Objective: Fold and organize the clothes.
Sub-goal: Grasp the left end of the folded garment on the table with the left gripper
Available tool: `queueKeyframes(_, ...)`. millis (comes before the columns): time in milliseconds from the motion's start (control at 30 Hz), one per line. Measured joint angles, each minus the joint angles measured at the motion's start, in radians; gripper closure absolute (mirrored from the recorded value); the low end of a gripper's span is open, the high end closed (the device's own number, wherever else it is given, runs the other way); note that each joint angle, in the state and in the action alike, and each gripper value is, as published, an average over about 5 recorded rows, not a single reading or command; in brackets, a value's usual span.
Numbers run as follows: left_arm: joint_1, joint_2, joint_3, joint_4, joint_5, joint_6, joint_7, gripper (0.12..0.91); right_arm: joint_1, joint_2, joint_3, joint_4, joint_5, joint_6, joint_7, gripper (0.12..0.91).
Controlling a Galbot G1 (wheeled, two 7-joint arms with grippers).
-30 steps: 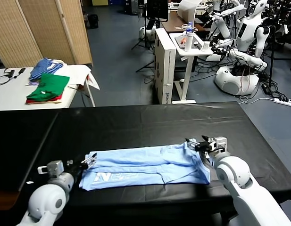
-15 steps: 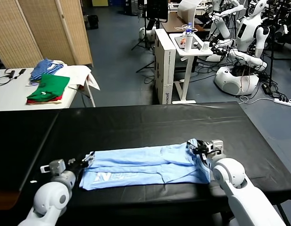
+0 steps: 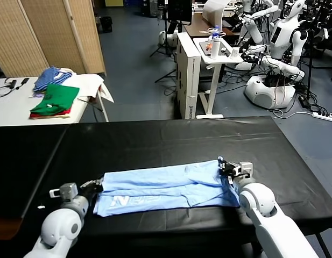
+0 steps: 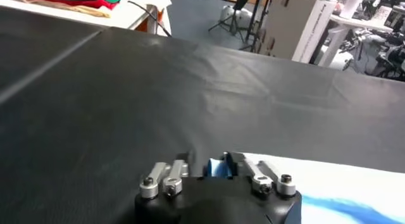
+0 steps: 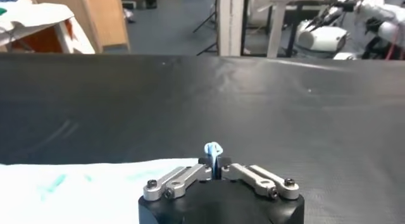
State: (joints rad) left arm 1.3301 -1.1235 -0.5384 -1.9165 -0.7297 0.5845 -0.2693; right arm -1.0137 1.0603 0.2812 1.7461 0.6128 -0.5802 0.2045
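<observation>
While the T-shirt (image 3: 166, 187) lay lengthwise across the black table (image 3: 155, 142) near me, I had my right tool (image 3: 224, 165) pinched onto one end and my left tool still closing on the other.

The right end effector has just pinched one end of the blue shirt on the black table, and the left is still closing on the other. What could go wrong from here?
1. The right end effector pinches only a small tuft of the light blue T-shirt; the thin fabric may slip out when lifted.
2. The left end effector is still closing on just an edge, so uneven lifting could skew the fold.
3. The shirt is already folded lengthwise; pulling could undo those layers.
</observation>
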Motion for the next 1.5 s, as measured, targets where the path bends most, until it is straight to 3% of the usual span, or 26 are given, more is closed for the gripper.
queueKeyframes(67, -0.004, -0.002, 0.001, 0.006, 0.016, -0.007, 0.014, 0.851, -0.005, 0.008, 0.001, -0.001, -0.005, 0.007, 0.006, 0.872)
queueKeyframes(133, -0.005, -0.003, 0.003, 0.006, 0.024, -0.010, 0.020, 0.886, -0.010, 0.014, 0.004, -0.002, -0.008, 0.010, 0.008, 0.872)
queueKeyframes(400, 0.007, -0.008, -0.005, -0.020, 0.044, -0.010, 0.020, 0.886, -0.014, 0.018, 0.006, 0.002, -0.007, 0.008, 0.003, 0.872)
queueKeyframes(633, 0.006, -0.009, -0.035, -0.045, 0.044, -0.012, -0.025, 0.877, -0.017, 0.019, 0.005, 0.008, -0.005, 0.005, -0.001, 0.873)
queueKeyframes(733, 0.013, -0.011, -0.037, -0.059, 0.014, 0.000, -0.031, 0.775, -0.017, 0.018, 0.005, 0.010, -0.005, 0.004, -0.001, 0.873)
queueKeyframes(967, 0.015, -0.031, -0.027, -0.073, -0.017, 0.006, -0.038, 0.331, -0.021, 0.017, 0.005, 0.018, -0.004, 0.002, -0.003, 0.872)
queueKeyframes(1100, 0.013, -0.037, -0.020, -0.069, -0.035, 0.006, -0.037, 0.154, -0.024, 0.017, 0.005, 0.019, -0.004, 0.001, -0.005, 0.872)
queueKeyframes(1367, -0.005, -0.052, -0.006, -0.045, -0.027, 0.002, -0.034, 0.137, -0.023, 0.017, 0.005, 0.022, -0.004, -0.001, -0.007, 0.873)
queueKeyframes(1433, -0.008, -0.052, -0.005, -0.042, -0.027, 0.001, -0.033, 0.195, -0.022, 0.017, 0.005, 0.021, -0.004, -0.001, -0.007, 0.873)
queueKeyframes(1500, -0.011, -0.052, -0.005, -0.038, -0.026, 0.000, -0.033, 0.307, -0.021, 0.017, 0.005, 0.020, -0.004, -0.001, -0.007, 0.873)
